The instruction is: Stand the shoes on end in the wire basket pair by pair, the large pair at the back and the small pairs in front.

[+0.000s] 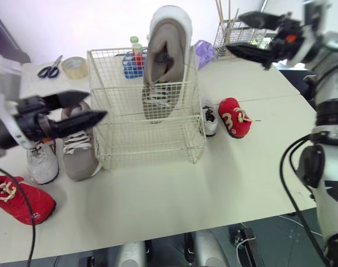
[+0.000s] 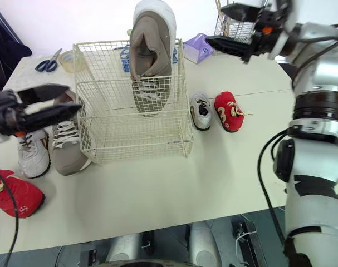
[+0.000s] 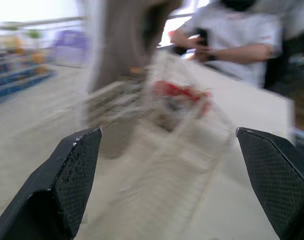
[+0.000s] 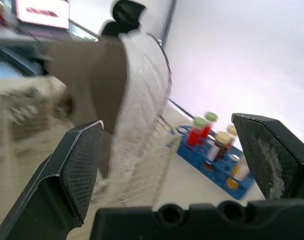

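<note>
Your left tool (image 1: pixel 96 105) and right tool (image 1: pixel 234 34) both gape empty, so take the grey sneaker (image 1: pixel 79 147) lying on the worktop (image 1: pixel 174 194) beside the wire basket (image 1: pixel 157 146) by its heel and stand it against its upright mate (image 1: pixel 166 61) at the back.

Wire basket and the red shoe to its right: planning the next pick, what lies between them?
A small white shoe lies between the wire basket and the red shoe, in the left eye view.

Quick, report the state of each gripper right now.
Left gripper: fingers open, holding nothing.
Right gripper: fingers open, holding nothing.
</note>
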Tool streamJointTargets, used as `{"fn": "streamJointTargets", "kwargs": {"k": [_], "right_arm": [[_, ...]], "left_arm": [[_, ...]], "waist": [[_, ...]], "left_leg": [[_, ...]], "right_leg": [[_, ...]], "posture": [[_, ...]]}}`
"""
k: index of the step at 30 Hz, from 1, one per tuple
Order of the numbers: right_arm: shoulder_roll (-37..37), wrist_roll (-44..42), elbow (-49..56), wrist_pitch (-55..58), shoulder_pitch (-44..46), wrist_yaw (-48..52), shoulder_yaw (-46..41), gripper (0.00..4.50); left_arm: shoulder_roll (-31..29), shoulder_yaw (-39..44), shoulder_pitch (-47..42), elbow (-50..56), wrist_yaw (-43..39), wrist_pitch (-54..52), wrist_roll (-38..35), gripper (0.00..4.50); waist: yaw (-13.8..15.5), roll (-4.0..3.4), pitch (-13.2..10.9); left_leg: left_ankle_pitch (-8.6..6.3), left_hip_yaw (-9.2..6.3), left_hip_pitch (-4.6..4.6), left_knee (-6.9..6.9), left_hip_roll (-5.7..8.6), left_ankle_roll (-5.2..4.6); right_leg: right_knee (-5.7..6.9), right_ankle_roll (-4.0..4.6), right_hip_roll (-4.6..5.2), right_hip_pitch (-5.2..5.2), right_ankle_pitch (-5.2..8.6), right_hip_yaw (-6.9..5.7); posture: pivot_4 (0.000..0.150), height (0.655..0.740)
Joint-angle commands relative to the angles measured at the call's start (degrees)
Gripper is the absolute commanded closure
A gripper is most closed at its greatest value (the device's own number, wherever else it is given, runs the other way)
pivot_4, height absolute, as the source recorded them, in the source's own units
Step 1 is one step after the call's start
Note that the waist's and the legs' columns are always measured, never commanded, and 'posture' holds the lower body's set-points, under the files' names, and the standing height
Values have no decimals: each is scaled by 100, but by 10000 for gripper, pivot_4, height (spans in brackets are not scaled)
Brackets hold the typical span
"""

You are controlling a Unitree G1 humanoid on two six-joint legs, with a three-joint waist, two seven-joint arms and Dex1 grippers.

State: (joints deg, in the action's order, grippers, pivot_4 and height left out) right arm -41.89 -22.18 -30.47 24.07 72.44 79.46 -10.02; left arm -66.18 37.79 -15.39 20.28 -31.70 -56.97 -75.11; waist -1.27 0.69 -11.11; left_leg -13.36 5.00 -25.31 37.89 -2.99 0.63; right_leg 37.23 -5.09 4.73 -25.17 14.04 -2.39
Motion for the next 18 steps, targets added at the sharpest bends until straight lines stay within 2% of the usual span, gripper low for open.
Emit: {"fn": "streamJointTargets", "kwargs": {"k": [1, 6, 10, 14, 18], "right_arm": [[-89, -1203, 1541, 1723, -159, 293, 33, 209], [-44, -1988, 3319, 2827, -810, 490, 773, 209], [-73, -2183, 3843, 3039, -913, 658, 1230, 209], [127, -1583, 3724, 2085, -819, 873, 1783, 209], [280, -998, 3512, 1190, -745, 1065, 2213, 209]], "left_arm": [[-352, 769, 83, -574, 119, -191, 463, 0], [-712, 1565, 959, -1452, -613, -734, 1299, 0], [-544, 2041, 1637, -1628, -1049, -910, 1722, 0], [-259, 2106, 2472, -1843, -1271, -829, 2410, 0], [-179, 1832, 2342, -1821, -1502, -1526, 1957, 0]], "waist": [[-15, -2, 1], [3, -1, 1], [25, -1, 2], [34, 6, 6], [62, 17, 11]], "left_leg": [[0, 1, 3, -2, -3, 0], [-1, 8, 4, -7, -6, 0], [-2, 14, -7, -7, -5, 0], [-3, 16, -4, -6, 0, 1], [-3, 19, -7, -5, -1, 1]], "right_leg": [[1, 0, -3, 1, 0, 0], [-1, 1, -2, -2, 1, -1], [-1, 2, 5, -17, 1, -1], [-6, 22, 17, -15, 7, -3], [-4, 25, 20, -21, 5, -7]], "posture": [[1500, 7400], [1500, 7400], [1500, 7400], [1500, 7400], [1500, 7400]]}}
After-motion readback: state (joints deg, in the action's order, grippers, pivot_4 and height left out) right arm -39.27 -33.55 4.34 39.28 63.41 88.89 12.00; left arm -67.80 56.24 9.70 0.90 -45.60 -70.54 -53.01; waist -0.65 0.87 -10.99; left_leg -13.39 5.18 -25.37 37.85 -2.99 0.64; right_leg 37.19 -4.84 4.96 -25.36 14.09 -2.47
